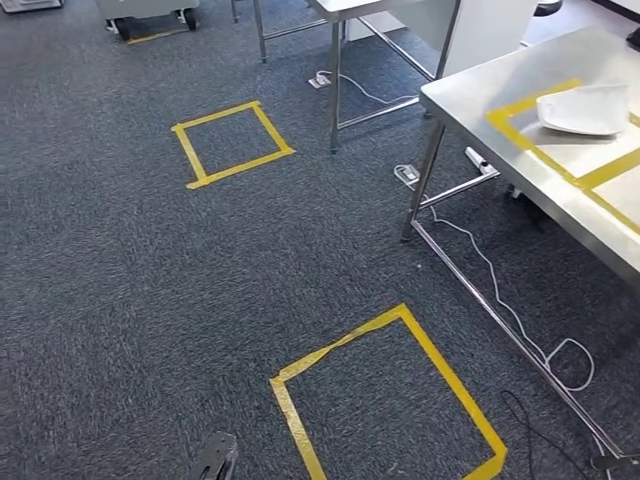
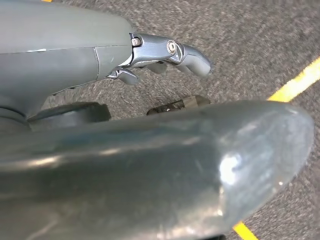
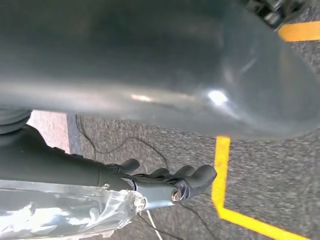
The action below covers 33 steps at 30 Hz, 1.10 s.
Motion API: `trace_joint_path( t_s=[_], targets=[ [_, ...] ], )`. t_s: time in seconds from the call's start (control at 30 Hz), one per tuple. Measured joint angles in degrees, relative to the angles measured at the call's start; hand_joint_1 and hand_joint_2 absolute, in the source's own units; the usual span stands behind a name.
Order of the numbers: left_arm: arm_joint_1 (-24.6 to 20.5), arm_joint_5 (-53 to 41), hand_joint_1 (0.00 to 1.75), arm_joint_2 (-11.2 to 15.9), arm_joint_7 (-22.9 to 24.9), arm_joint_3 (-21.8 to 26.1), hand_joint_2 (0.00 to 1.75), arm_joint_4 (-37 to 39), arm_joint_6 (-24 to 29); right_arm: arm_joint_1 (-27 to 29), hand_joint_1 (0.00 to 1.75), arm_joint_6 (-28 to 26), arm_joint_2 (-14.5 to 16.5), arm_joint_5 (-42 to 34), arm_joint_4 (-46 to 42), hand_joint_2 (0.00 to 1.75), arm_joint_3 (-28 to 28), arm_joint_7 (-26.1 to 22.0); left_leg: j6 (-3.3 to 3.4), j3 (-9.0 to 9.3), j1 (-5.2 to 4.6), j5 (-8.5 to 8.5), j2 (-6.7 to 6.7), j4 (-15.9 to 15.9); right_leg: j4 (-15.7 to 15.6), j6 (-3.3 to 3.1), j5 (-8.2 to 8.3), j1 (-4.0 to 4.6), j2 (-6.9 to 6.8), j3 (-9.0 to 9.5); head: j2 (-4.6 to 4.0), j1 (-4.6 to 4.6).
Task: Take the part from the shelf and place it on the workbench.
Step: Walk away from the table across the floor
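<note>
Carpet (image 1: 113,300), yellow tape squares (image 1: 385,400), steel workbench (image 1: 521,160), white part (image 1: 585,108) on it.

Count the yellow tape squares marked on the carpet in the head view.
2. The far tape square lies on the carpet near the upper left; the near tape square lies at the bottom centre, beside the workbench. Others may lie outside the frame.

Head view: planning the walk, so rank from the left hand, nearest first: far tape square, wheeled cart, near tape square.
From the left hand:
1. Near tape square, just to its right.
2. Far tape square, straight ahead.
3. Wheeled cart, at far back.
</note>
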Motion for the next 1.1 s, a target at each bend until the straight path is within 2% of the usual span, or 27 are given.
trace_joint_path(
  t_s=[0.03, 0.1, 0.13, 0.17, 0.2, 0.23, 0.27, 0.33, 0.37, 0.4, 0.47, 0.5, 0.57, 0.6, 0.63, 0.67, 0.7, 0.73, 0.77, 0.8, 0.83, 0.9, 0.93, 0.97, 1.0, 1.03, 1.1],
  targets=[
    [-0.01, 0.01, 0.0, -0.02, 0.02, 0.0, 0.0, 0.0, -0.01, -0.05, 0.0, -0.01, 0.0, 0.01, 0.0, 0.0, 0.0, -0.02, 0.34, 0.02, 0.12, 0.12, -0.62, -0.09, 1.37, 0.27, -0.99, -0.16, 1.3, -0.52, 0.0, 0.09],
    [-0.04, 0.01, 0.0, -0.04, 0.04, -0.01, 0.0, 0.0, -0.02, 0.07, 0.0, -0.01, 0.0, 0.02, 0.0, 0.0, -0.02, -0.04, 0.88, 0.05, 0.27, 0.27, -1.88, -0.16, 7.78, 0.6, -4.41, -0.34, 4.44, -3.28, 0.0, 0.32],
    [-0.04, 0.01, 0.0, -0.03, 0.04, -0.02, 0.0, 0.0, -0.02, 0.23, 0.0, -0.01, 0.0, 0.01, 0.01, 0.0, -0.04, -0.03, 1.05, 0.05, 0.27, 0.31, -2.59, -0.16, 11.89, 0.65, -6.14, -0.35, 5.15, -5.21, 0.0, 0.37],
    [-0.03, 0.01, 0.0, -0.03, 0.04, -0.02, 0.0, 0.0, -0.02, 0.38, 0.0, -0.01, 0.0, 0.01, 0.01, 0.0, -0.07, -0.02, 1.13, 0.04, 0.25, 0.33, -3.36, -0.15, 15.11, 0.68, -7.15, -0.35, 5.44, -6.84, 0.0, 0.38],
    [-0.01, 0.01, 0.0, -0.02, 0.04, -0.01, 0.0, 0.0, -0.02, 0.47, 0.0, -0.01, 0.0, 0.01, 0.02, 0.0, -0.11, -0.01, 1.14, 0.06, 0.25, 0.36, -4.17, -0.14, 16.47, 0.67, -7.07, -0.35, 5.54, -7.69, 0.0, 0.39],
    [-0.01, 0.0, 0.0, -0.02, 0.04, -0.01, 0.0, 0.0, -0.02, 0.49, 0.0, -0.01, 0.0, 0.01, 0.02, 0.0, -0.15, -0.01, 1.09, 0.09, 0.27, 0.41, -5.01, -0.12, 15.52, 0.63, -5.86, -0.4, 5.67, -7.46, 0.0, 0.38],
    [-0.01, 0.0, 0.0, -0.02, 0.04, -0.01, 0.0, 0.0, -0.02, 0.45, 0.0, -0.01, 0.0, 0.01, 0.02, 0.0, -0.19, -0.01, 0.99, 0.13, 0.32, 0.46, -5.85, -0.09, 12.39, 0.59, -3.79, -0.51, 6.07, -6.15, 0.0, 0.39],
    [-0.04, 0.02, 0.0, -0.03, 0.05, -0.01, 0.0, 0.0, -0.02, 0.37, 0.0, 0.0, 0.01, 0.01, 0.03, 0.0, -0.25, -0.02, 0.57, 0.04, 0.35, 0.54, -7.41, 0.15, 4.37, 0.64, -0.26, -0.97, 8.5, -2.54, 0.0, 0.38],
    [-0.05, 0.05, 0.0, -0.02, 0.08, -0.01, 0.0, 0.0, -0.02, 0.35, 0.0, 0.01, 0.02, 0.04, 0.03, 0.0, -0.27, -0.02, 0.27, -0.14, 0.34, 0.63, -8.04, 0.26, 1.73, 0.62, 0.55, -1.15, 9.59, -1.31, 0.0, 0.38],
    [-0.03, 0.11, 0.0, -0.01, 0.14, 0.01, 0.0, 0.0, -0.02, 0.33, 0.0, 0.03, 0.03, 0.09, 0.04, 0.0, -0.29, -0.02, -0.08, -0.38, 0.36, 0.77, -8.57, 0.29, 0.53, 0.53, 0.72, -1.2, 10.29, -0.77, 0.0, 0.36],
    [0.06, 0.25, 0.0, 0.02, 0.38, 0.04, 0.0, 0.0, -0.02, 0.3, 0.0, 0.07, 0.05, 0.27, 0.05, 0.0, -0.35, -0.01, -0.85, -0.84, 0.59, 1.23, -9.57, 0.08, 0.32, -0.06, 0.95, -0.99, 9.59, -0.74, 0.0, 0.36],
    [0.09, 0.3, 0.0, 0.05, 0.51, 0.07, 0.0, 0.0, -0.02, 0.24, 0.0, 0.08, 0.07, 0.39, 0.05, 0.0, -0.39, 0.01, -1.16, -1.09, 0.63, 1.11, -9.21, 0.22, 0.23, -0.45, 1.17, -0.93, 8.98, -0.78, 0.0, 0.31],
    [0.06, 0.29, 0.0, 0.1, 0.67, 0.08, 0.0, 0.0, 0.01, 0.12, 0.0, 0.08, 0.11, 0.6, 0.04, 0.0, -0.43, 0.03, -1.6, -2.56, 0.5, -1.02, -6.76, 3.19, -0.07, -1.21, 1.51, -0.89, 7.56, -0.78, 0.0, -0.02],
    [0.03, 0.19, 0.0, 0.12, 0.73, 0.09, 0.0, 0.0, 0.02, 0.12, 0.0, 0.08, 0.12, 0.69, 0.04, 0.0, -0.44, 0.08, -1.75, -3.99, 0.4, -2.95, -5.08, 6.36, -0.11, -1.42, 1.54, -0.78, 6.75, -0.79, 0.0, -0.18],
    [0.01, 0.09, 0.0, 0.13, 0.83, 0.08, 0.0, 0.01, 0.04, 0.18, 0.0, 0.09, 0.12, 0.79, 0.04, 0.0, -0.45, 0.19, -1.89, -5.72, 0.38, -4.89, -4.05, 10.15, -0.12, -1.57, 1.53, -0.65, 5.9, -0.83, 0.0, -0.3],
    [0.01, 0.0, 0.0, 0.13, 0.94, 0.08, 0.0, 0.01, 0.09, 0.24, 0.0, 0.09, 0.11, 0.89, 0.04, 0.0, -0.46, 0.3, -1.97, -7.24, 0.39, -6.27, -3.56, 13.46, -0.12, -1.63, 1.5, -0.54, 5.01, -0.88, 0.0, -0.3],
    [0.02, -0.07, 0.0, 0.14, 1.05, 0.08, 0.0, 0.01, 0.17, 0.25, 0.0, 0.1, 0.11, 0.99, 0.04, 0.0, -0.47, 0.41, -1.98, -8.07, 0.39, -6.73, -3.32, 15.41, -0.11, -1.68, 1.46, -0.47, 4.1, -0.92, 0.0, -0.3],
    [0.02, -0.08, 0.0, 0.14, 1.13, 0.08, 0.0, 0.01, 0.25, 0.21, 0.0, 0.09, 0.11, 1.07, 0.04, 0.0, -0.48, 0.48, -1.95, -7.84, 0.38, -6.09, -3.16, 15.28, -0.11, -1.7, 1.42, -0.43, 3.26, -0.92, 0.0, -0.31],
    [0.02, -0.08, 0.0, 0.14, 1.16, 0.08, 0.0, 0.01, 0.31, 0.14, 0.0, 0.09, 0.11, 1.1, 0.04, 0.0, -0.49, 0.5, -1.88, -6.51, 0.38, -4.59, -2.87, 13.12, -0.11, -1.68, 1.38, -0.42, 2.47, -0.88, 0.0, -0.31],
    [0.01, -0.09, 0.0, 0.14, 1.17, 0.07, 0.0, 0.01, 0.31, 0.05, 0.0, 0.08, 0.11, 1.12, 0.04, 0.0, -0.5, 0.5, -1.76, -4.42, 0.32, -2.75, -1.86, 9.64, -0.11, -1.6, 1.31, -0.37, 1.79, -0.77, 0.0, -0.31],
    [-0.03, -0.08, 0.0, 0.13, 1.19, 0.05, 0.0, 0.01, 0.23, -0.01, 0.0, 0.04, 0.11, 1.04, 0.04, 0.0, -0.52, 0.41, -1.69, -2.25, 0.13, -1.41, -0.19, 5.88, -0.04, -1.43, 1.17, -0.2, 1.18, -0.69, 0.0, -0.36],
    [-0.11, -0.01, 0.0, 0.08, 1.25, 0.02, 0.0, 0.02, 0.0, 0.0, 0.0, -0.08, 0.11, 0.55, 0.04, 0.0, -0.68, -0.05, -1.04, 0.19, -0.24, -0.44, 2.27, 1.26, 0.08, -0.96, 0.92, 0.2, 0.04, -0.55, 0.0, -0.32],
    [-0.11, 0.03, 0.0, 0.06, 1.31, 0.02, 0.0, 0.02, -0.15, 0.03, 0.0, -0.14, 0.11, 0.23, 0.04, 0.0, -0.79, -0.34, -0.67, 0.33, -0.43, -0.59, 2.38, 0.6, 0.1, -0.71, 0.83, 0.35, -0.62, -0.49, 0.0, -0.27],
    [-0.09, 0.07, 0.0, 0.04, 1.4, 0.04, 0.0, 0.02, -0.3, 0.04, 0.0, -0.19, 0.11, -0.05, 0.04, 0.0, -0.91, -0.58, -0.15, 0.2, -0.44, -0.51, 1.6, 0.46, 0.06, -0.45, 0.74, 0.35, -1.3, -0.35, 0.0, -0.21],
    [-0.04, 0.08, 0.0, 0.02, 1.51, 0.07, 0.0, 0.02, -0.44, 0.01, 0.0, -0.21, 0.11, -0.22, 0.04, 0.0, -1.03, -0.74, 0.19, 0.14, -0.39, -0.38, 0.87, 0.35, 0.21, -0.12, 0.49, 0.24, -1.15, -0.33, 0.0, -0.14],
    [-0.02, 0.08, 0.0, 0.0, 1.6, 0.09, 0.0, 0.02, -0.57, -0.02, 0.0, -0.21, 0.11, -0.32, 0.04, 0.0, -1.13, -0.82, 0.55, 0.12, -0.3, -0.26, 0.13, 0.25, 1.0, 0.2, -0.19, 0.08, -0.18, -0.59, 0.0, -0.07],
    [-0.02, 0.08, 0.0, -0.03, 1.72, 0.12, 0.0, 0.02, -0.69, 0.11, 0.0, -0.21, 0.11, -0.5, 0.04, 0.0, -1.3, -0.9, 1.19, 0.15, -0.04, -0.04, -1.24, 0.12, 5.87, 0.69, -3.1, -0.23, 3.19, -2.66, 0.0, 0.19]
  ],
)
